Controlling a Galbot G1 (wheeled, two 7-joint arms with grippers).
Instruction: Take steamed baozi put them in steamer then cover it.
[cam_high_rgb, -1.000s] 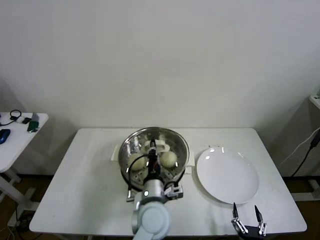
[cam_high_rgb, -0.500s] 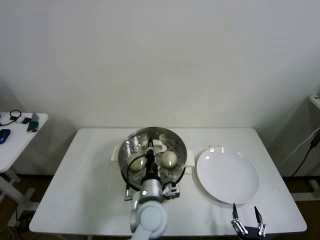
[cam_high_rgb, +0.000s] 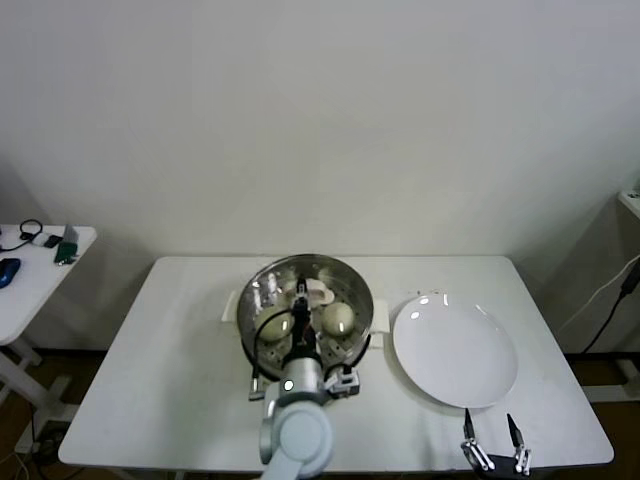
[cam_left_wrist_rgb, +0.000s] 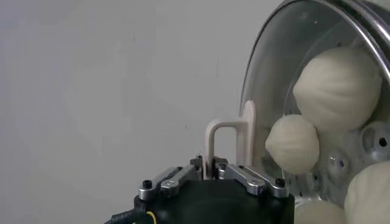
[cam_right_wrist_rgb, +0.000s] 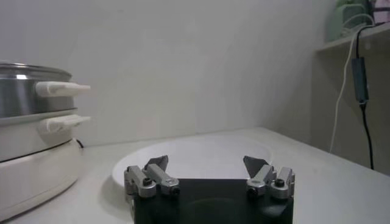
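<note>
The steamer (cam_high_rgb: 372, 318) stands mid-table on its white pot base. The glass cover (cam_high_rgb: 325, 268) lies over it, and steamed baozi (cam_high_rgb: 339, 318) show through the glass. My left gripper (cam_high_rgb: 301, 303) reaches in from the near side and is shut on the cover's cream handle (cam_left_wrist_rgb: 228, 129). In the left wrist view that gripper (cam_left_wrist_rgb: 209, 165) pinches one leg of the handle, with four baozi (cam_left_wrist_rgb: 337, 88) behind the cover (cam_left_wrist_rgb: 273, 73). My right gripper (cam_high_rgb: 490, 430) hangs open and holds nothing at the table's near right edge, just short of the white plate (cam_high_rgb: 455, 352).
The right wrist view shows the open right gripper (cam_right_wrist_rgb: 206, 163) facing the empty plate (cam_right_wrist_rgb: 201, 151), with the steamer (cam_right_wrist_rgb: 24, 91) off to one side. A small side table (cam_high_rgb: 45, 262) with gadgets stands at far left. A cable hangs at far right.
The left gripper brought the cover slightly down and to the left until it sat level over the steamer; in the last half second it barely moved. The right gripper sank a little.
</note>
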